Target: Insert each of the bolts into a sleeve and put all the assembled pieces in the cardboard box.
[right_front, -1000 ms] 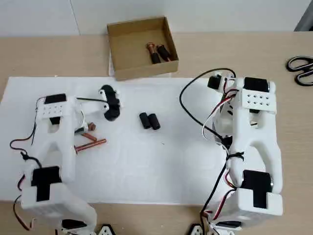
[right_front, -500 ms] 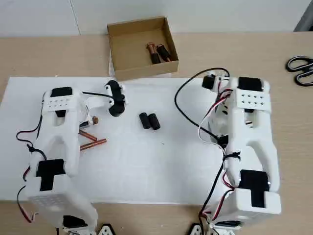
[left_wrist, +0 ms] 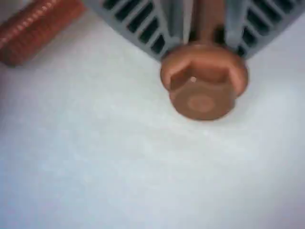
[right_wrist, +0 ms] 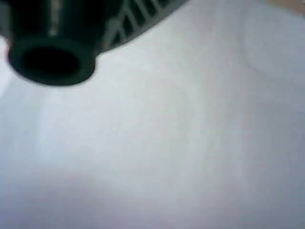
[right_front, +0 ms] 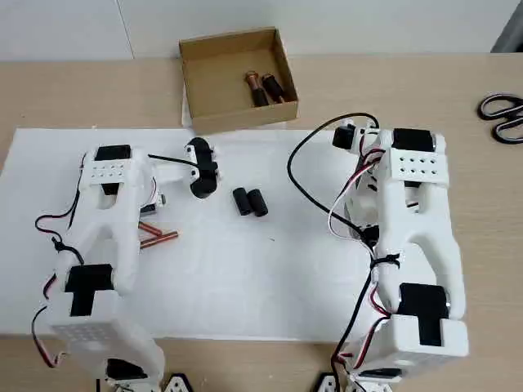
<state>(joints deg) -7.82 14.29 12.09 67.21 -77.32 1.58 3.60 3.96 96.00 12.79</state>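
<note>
While two assembled pieces [right_front: 265, 86] already lie in the cardboard box [right_front: 204, 82] at twelve o'clock on the table [right_front: 73, 90], I judge the job well under half done: three more pairs look to be waiting. My left claw [left_wrist: 205, 28] is closed on a copper bolt [left_wrist: 205, 86], its grey fingers [left_wrist: 138, 24] pinching the shank, with the head hanging just above the white sheet [right_front: 270, 278]. My right claw [right_wrist: 95, 28] seems clamped on a black sleeve [right_wrist: 52, 57], whose open bore faces the wrist camera; I see just one finger there, so that grip is my reading. Two loose bolts [right_front: 159, 238] lie at nine o'clock on the sheet, beside the left arm. Two spare sleeves [right_front: 249, 202] sit touching each other near the centre, slightly toward eleven o'clock. Scissors [right_front: 500, 114] rest at two o'clock, well apart from everything. Left to do, as I see it: mate this bolt and sleeve, box them, then repeat twice.
</note>
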